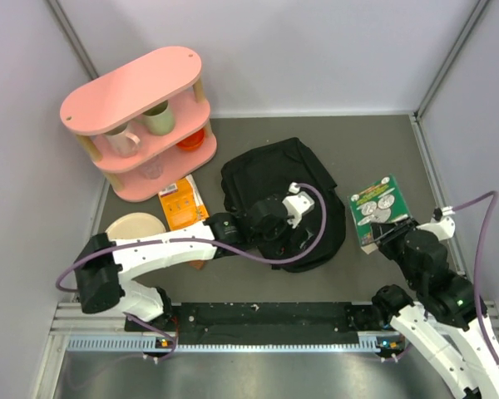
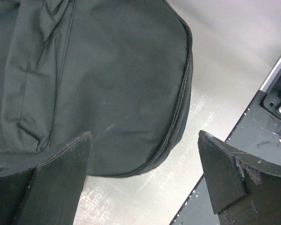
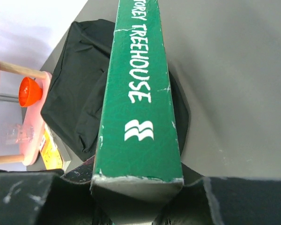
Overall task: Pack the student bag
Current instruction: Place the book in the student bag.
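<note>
The student bag (image 1: 279, 179) is a black, floppy backpack lying flat in the middle of the grey table. My left gripper (image 1: 302, 241) hovers over its near edge. In the left wrist view the bag (image 2: 98, 79) fills the upper left, and the left gripper (image 2: 145, 178) is open, with the bag's edge between its fingers (image 2: 61, 183). My right gripper (image 1: 388, 235) is shut on the near end of a green book (image 1: 378, 208), right of the bag. In the right wrist view the book's spine (image 3: 140, 93) runs away from the right gripper (image 3: 138, 197) towards the bag (image 3: 79, 93).
A pink two-tier shelf (image 1: 133, 87) at the back left holds a green mug (image 1: 159, 119), a pale mug (image 1: 123, 140) and an orange bowl (image 1: 191, 140). An orange book (image 1: 181, 204) and a beige plate (image 1: 135, 226) lie in front of it. A black rail (image 1: 266, 320) runs along the near edge.
</note>
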{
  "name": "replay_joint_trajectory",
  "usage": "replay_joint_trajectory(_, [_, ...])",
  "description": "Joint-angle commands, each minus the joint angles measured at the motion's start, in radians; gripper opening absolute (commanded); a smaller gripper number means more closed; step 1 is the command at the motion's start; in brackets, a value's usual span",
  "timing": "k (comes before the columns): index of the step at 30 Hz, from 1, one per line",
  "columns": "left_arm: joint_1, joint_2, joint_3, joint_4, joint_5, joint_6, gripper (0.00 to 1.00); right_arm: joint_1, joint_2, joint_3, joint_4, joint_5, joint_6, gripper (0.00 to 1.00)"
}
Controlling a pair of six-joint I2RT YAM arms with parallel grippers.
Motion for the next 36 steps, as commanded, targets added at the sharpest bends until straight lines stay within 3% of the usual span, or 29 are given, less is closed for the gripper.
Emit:
replay_joint_trajectory(1, [-0.017,0.104,0.112,-0.043,-0.006,0.090,0.99,0.004,0.030,0.128,0.071,0.121,-0.087,0.00])
replay_joint_trajectory(14, [-0.092,0.442,0.399,-0.124,0.026,0.139,0.97,0.004,0.010,0.162,0.049,0.155,-0.184,0.00])
replay_joint_trajectory(24, [-0.107,0.526,0.416,-0.142,-0.060,0.090,0.90,0.004,-0.047,0.234,-0.043,0.265,-0.206,0.00])
replay_joint_trajectory(28, [-0.106,0.548,0.413,-0.142,-0.098,0.078,0.74,0.006,-0.053,0.242,-0.051,0.275,-0.218,0.00])
replay_joint_trajectory(29, [-0.107,0.552,0.415,-0.142,-0.106,0.070,0.63,0.006,-0.054,0.239,-0.054,0.273,-0.216,0.00])
replay_joint_trajectory(35, [-0.106,0.533,0.402,-0.150,-0.195,0.029,0.32,0.006,-0.062,0.215,-0.061,0.258,-0.184,0.00])
replay_joint_trajectory(36, [-0.107,0.527,0.399,-0.150,-0.210,0.026,0.21,0.006,-0.061,0.215,-0.060,0.256,-0.187,0.00])
